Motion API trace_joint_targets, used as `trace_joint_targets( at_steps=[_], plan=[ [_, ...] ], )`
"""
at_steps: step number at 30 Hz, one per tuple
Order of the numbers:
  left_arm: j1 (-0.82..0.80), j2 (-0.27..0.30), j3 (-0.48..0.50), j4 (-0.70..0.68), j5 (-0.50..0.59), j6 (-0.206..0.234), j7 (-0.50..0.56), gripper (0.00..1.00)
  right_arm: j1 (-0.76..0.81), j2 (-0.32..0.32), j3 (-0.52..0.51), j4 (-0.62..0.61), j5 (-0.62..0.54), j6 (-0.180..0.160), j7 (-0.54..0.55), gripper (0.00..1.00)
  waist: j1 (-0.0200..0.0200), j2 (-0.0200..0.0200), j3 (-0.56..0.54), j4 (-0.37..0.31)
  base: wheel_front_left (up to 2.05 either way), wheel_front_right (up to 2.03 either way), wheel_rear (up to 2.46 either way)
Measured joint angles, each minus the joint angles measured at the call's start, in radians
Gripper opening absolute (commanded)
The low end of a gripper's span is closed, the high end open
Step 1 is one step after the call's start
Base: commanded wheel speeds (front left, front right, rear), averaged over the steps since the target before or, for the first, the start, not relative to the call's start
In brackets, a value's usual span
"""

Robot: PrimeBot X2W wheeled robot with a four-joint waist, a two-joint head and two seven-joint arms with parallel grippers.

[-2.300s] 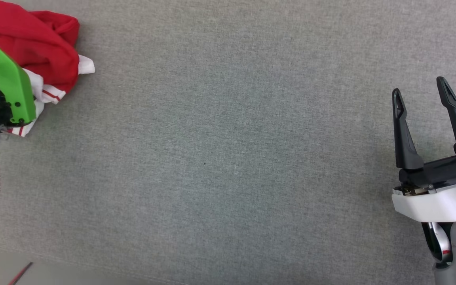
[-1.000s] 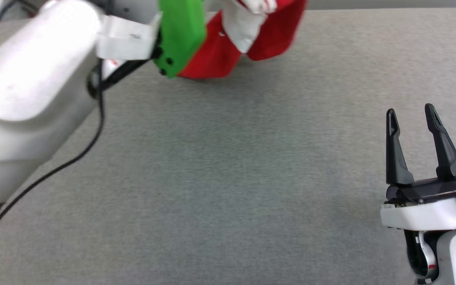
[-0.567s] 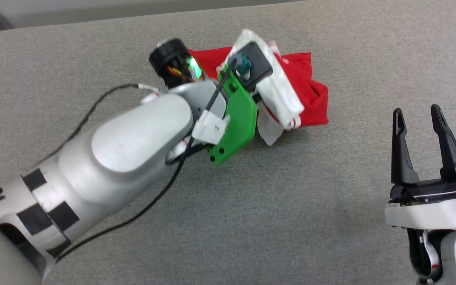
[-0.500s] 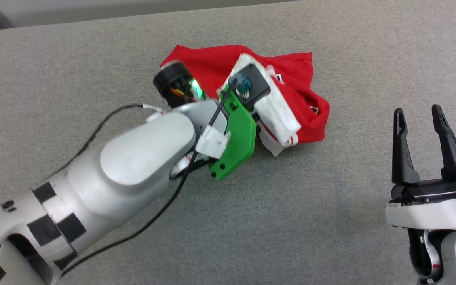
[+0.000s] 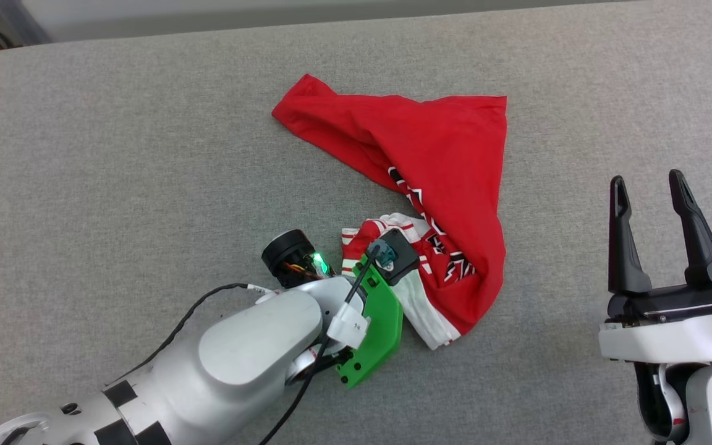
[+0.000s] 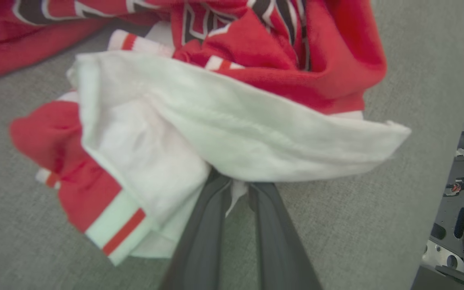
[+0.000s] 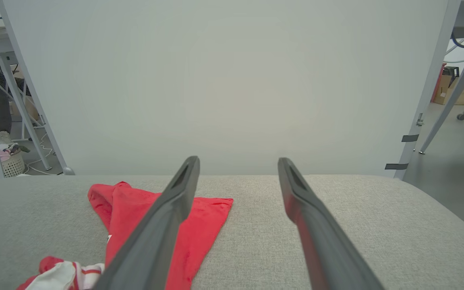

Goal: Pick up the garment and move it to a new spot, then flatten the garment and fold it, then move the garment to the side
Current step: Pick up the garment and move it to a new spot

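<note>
The garment (image 5: 449, 154) lies partly spread on the grey table (image 5: 146, 154), its red body stretched away from me and black lettering showing near the bunched white sleeves. My left gripper (image 6: 236, 187) is shut on a fold of the white sleeve (image 6: 232, 133) at the garment's near end. In the head view its fingers are hidden under the wrist's black camera and green bracket (image 5: 377, 327). My right gripper (image 5: 646, 179) stands open and empty at the lower right, clear of the cloth. In the right wrist view the right gripper (image 7: 238, 161) frames the table's far edge, with the garment (image 7: 208, 229) to its left.
A pale wall (image 7: 232, 80) rises just behind the table's far edge. The table's right end (image 7: 437, 209) drops to the floor. A basket (image 7: 2, 163) and frame legs stand beyond the left end. Bare grey cloth surrounds the garment on every side.
My left arm has drawn back toward me with the sleeve in its grip, and the red body has stretched out flat behind it. The right gripper has stayed open but has risen.
</note>
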Motion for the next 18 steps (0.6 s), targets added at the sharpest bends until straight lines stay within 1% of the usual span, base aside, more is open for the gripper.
trace_joint_targets(
  at_steps=[1, 2, 3, 7, 9, 10, 14, 18],
  plan=[
    [0.000, -0.002, -0.002, 0.012, -0.003, 0.000, -0.027, 0.00, 0.006, 0.000, -0.001, 0.002, 0.000, 0.000, 0.000, 1.00, 0.0000, 0.0000, -0.005, 0.003, 0.00, 0.00, 0.00],
    [0.000, -0.004, -0.005, 0.026, -0.006, 0.000, -0.055, 0.48, 0.014, 0.000, -0.001, 0.004, 0.000, 0.000, 0.000, 1.00, 0.0000, 0.0000, -0.012, 0.005, 0.00, 0.00, 0.00],
    [0.000, -0.005, -0.005, 0.038, -0.006, 0.000, -0.081, 1.00, 0.021, 0.000, -0.002, 0.007, -0.001, 0.000, 0.000, 1.00, 0.0000, 0.0000, -0.017, 0.008, 0.00, 0.00, 0.00],
    [0.000, -0.014, 0.031, 0.082, 0.010, 0.010, -0.229, 1.00, 0.050, 0.000, -0.010, 0.014, -0.009, 0.000, 0.000, 1.00, 0.0000, 0.0000, -0.050, 0.021, 0.00, 0.00, 0.00],
    [0.001, -0.018, 0.058, 0.087, 0.015, 0.040, -0.304, 1.00, 0.065, 0.000, -0.013, 0.017, -0.011, 0.000, 0.000, 1.00, 0.0000, 0.0000, -0.070, 0.030, 0.00, 0.00, 0.00],
    [0.002, -0.019, 0.068, 0.086, 0.015, 0.048, -0.325, 1.00, 0.070, 0.000, -0.014, 0.018, -0.011, 0.000, 0.000, 1.00, 0.0000, 0.0000, -0.078, 0.034, 0.00, 0.00, 0.00],
    [0.042, -0.007, 0.115, 0.069, 0.017, 0.113, -0.429, 1.00, 0.093, 0.000, -0.017, 0.020, -0.017, 0.000, 0.000, 1.00, 0.0000, 0.0000, -0.113, 0.056, 0.00, 0.00, 0.00],
    [0.097, 0.041, 0.173, 0.043, 0.018, 0.202, -0.531, 1.00, 0.102, 0.000, -0.016, 0.022, -0.018, 0.000, 0.000, 1.00, 0.0000, 0.0000, -0.144, 0.079, 0.00, 0.00, 0.00]
  ],
)
